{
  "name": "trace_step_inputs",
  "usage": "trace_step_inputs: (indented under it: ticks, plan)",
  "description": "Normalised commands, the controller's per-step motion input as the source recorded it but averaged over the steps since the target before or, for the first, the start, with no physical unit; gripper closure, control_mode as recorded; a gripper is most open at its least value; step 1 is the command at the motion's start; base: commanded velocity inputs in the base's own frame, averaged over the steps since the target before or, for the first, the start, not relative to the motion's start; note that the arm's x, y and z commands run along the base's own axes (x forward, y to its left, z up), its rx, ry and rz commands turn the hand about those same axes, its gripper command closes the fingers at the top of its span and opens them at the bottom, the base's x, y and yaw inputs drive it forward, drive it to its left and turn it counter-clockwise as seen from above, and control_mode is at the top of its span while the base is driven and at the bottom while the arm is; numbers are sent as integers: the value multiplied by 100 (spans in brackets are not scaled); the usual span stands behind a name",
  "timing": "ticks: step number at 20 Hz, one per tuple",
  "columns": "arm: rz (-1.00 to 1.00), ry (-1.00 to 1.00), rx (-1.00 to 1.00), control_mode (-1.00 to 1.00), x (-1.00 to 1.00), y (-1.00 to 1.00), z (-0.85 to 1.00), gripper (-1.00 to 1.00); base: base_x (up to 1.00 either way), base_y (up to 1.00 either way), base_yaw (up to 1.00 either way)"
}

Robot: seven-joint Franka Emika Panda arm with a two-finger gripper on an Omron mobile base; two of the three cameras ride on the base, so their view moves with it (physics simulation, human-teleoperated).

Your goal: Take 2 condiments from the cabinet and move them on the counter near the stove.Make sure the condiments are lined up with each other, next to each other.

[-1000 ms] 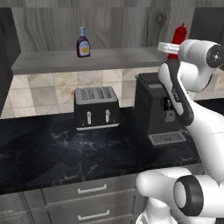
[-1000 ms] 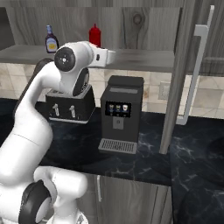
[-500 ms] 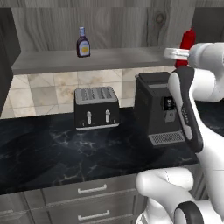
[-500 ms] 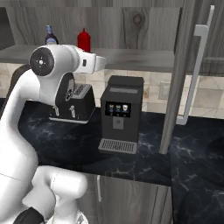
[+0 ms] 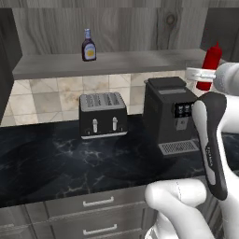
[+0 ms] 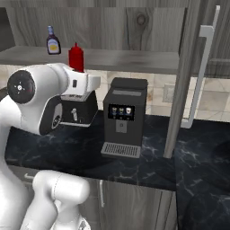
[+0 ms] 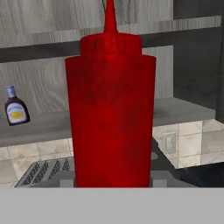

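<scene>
While clamped upright in the tool [image 5: 201,74], red bottle [image 5: 209,65] hangs off the shelf [image 5: 107,63], in front of the coffee machine [image 5: 172,114]; brown bottle [image 5: 88,45] waits far left; could slip or clip the machine if swung low towards the bench [image 5: 60,163].

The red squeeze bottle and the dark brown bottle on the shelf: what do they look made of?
Red squeeze bottle with pointed cap: probably soft matte plastic; evenly opaque, no glare. Dark brown bottle with pale blue cap and yellow label: possibly glass or glossy plastic; too small to tell.
</scene>
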Motion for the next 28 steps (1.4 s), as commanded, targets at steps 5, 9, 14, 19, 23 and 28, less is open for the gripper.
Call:
trace_step_inputs:
  ticks: [5,9,14,19,23,28]
  plan:
    - [0,1,-5,-100,-41,21,-18,100,0,0,0]
    - [0,6,-2,-100,-35,18,-10,100,0,0,0]
    - [0,9,-2,-100,-29,17,-6,100,0,0,0]
    - [0,12,0,-100,-30,11,-1,100,0,0,0]
    - [0,7,0,-100,-22,6,-1,100,0,0,0]
    - [0,0,0,100,0,0,0,100,-1,0,0]
